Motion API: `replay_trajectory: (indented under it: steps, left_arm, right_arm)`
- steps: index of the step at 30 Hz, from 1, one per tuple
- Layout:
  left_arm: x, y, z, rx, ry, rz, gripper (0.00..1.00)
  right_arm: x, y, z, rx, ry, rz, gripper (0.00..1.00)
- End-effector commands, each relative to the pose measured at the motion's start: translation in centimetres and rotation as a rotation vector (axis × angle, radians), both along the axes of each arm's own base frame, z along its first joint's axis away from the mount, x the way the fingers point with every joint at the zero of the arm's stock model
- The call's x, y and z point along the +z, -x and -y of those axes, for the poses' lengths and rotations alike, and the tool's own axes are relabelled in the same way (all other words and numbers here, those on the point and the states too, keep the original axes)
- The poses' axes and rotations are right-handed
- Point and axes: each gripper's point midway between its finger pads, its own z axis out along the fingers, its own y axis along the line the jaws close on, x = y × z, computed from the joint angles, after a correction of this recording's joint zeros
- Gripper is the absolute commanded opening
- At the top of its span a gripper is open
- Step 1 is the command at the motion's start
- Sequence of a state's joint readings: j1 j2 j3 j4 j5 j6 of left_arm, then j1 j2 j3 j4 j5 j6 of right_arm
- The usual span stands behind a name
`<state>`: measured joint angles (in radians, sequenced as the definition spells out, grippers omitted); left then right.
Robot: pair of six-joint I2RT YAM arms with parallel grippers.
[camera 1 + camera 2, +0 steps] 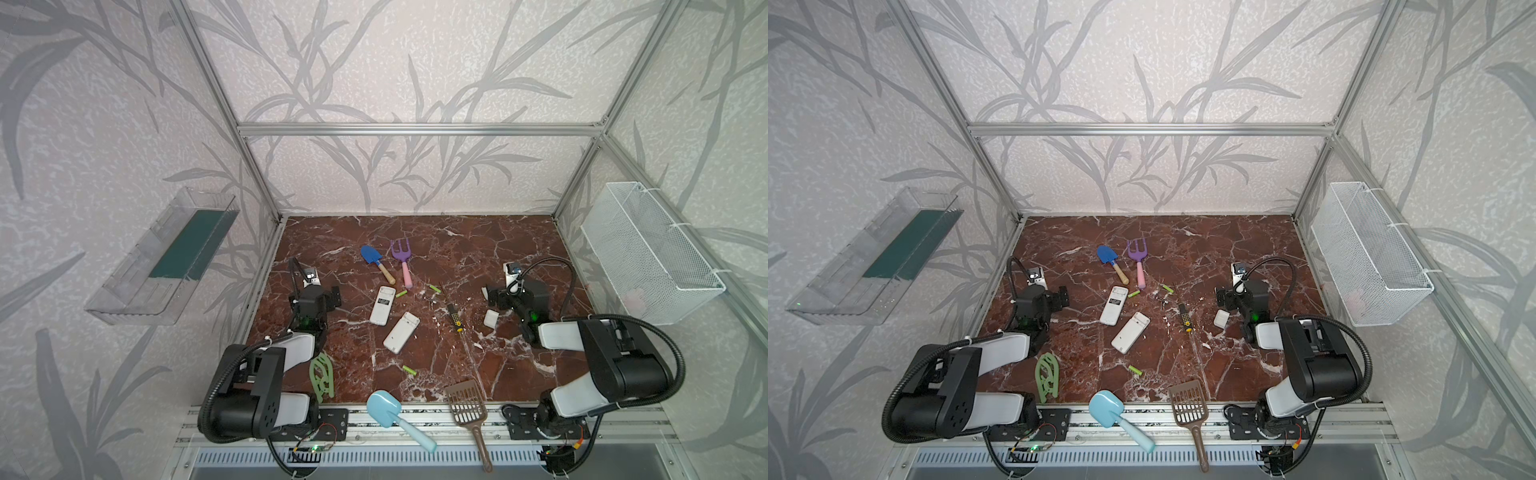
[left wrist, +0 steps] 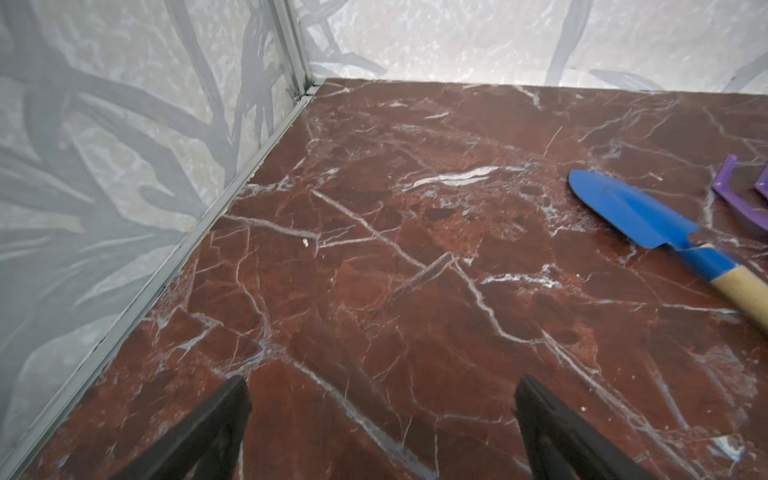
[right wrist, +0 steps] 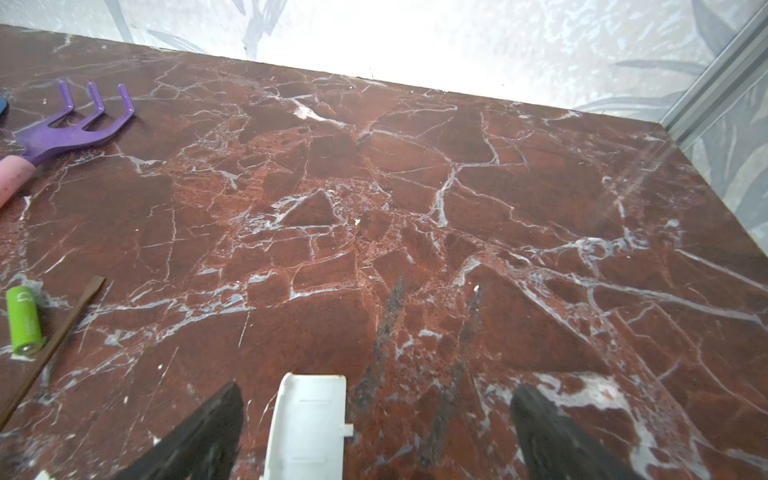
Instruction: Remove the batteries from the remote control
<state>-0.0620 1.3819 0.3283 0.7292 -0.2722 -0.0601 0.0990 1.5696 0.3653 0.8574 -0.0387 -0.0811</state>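
my left pincer wide, empty | right pincer wide, empty, cover off beside it | batteries lie loose by remotes, so I judge unloading near done

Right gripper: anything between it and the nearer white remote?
Yes. The screwdriver lies flat on the table between the right gripper and that remote, across the straight path. A white cover also lies on the table right by the open jaws. Both are low, so a raised approach would probably clear them.
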Motion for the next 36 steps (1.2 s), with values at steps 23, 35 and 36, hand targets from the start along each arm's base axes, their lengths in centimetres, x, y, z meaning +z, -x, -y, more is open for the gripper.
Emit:
replay_trajectory:
  steps: [23,35,36]
  left_arm:
    - [0.2,-2.5,-2.1,0.065,-0.02,0.096,0.99]
    - [0.0,-2.8,-1.2,0.006,-0.011,0.081,1.0]
    - [0.1,-2.7,-1.2,0.012,-0.016,0.087,0.99]
  right_arm:
    - [2.5,-1.4,1.0,-0.061,0.005,0.113,0.99]
    - [2.5,-1.4,1.0,-0.061,0.004,0.113,0.99]
    - [2.5,-1.4,1.0,-0.06,0.005,0.114,0.99]
